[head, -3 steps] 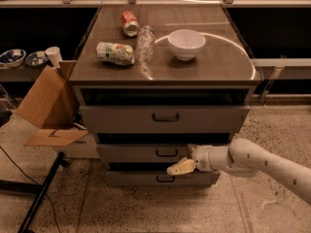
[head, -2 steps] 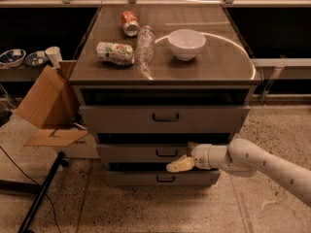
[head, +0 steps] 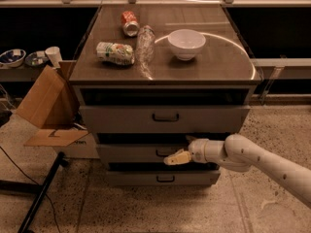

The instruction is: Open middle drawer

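The gripper (head: 176,158) has crept forward a little in the last second and now sits at the black handle (head: 162,153) of the middle drawer (head: 131,153), seemingly touching it. It is open, not clenched on the handle. The middle drawer lies just under the tall drawer (head: 121,119) and just over the narrow drawer (head: 136,177). None of its inside shows, so I judge the pull has not begun. Well above the middle drawer, the white bowl (head: 186,42) looks empty.

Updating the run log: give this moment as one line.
task: open middle drawer | gripper: at its handle | status: not yet pulled out
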You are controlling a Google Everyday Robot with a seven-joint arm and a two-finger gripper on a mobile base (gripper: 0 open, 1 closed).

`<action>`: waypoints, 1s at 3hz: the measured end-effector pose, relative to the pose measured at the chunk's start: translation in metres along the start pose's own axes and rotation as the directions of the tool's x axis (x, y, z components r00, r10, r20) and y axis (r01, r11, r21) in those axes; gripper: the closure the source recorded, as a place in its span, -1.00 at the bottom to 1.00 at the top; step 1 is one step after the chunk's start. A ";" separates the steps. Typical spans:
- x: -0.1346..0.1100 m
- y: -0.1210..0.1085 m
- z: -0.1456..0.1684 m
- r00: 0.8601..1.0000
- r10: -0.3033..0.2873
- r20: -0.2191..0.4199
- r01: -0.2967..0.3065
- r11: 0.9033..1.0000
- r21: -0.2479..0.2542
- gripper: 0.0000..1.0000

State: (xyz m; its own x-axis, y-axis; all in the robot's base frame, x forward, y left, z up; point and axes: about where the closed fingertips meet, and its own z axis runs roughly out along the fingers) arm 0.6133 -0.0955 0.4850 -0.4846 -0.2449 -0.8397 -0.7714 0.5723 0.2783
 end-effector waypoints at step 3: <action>-0.001 -0.007 0.032 0.996 0.015 -0.089 -0.019 0.999 -0.046 -1.00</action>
State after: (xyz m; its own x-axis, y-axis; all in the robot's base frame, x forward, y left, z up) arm 0.6320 -0.0741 0.4687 -0.5306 -0.3047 -0.7909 -0.7803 0.5399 0.3156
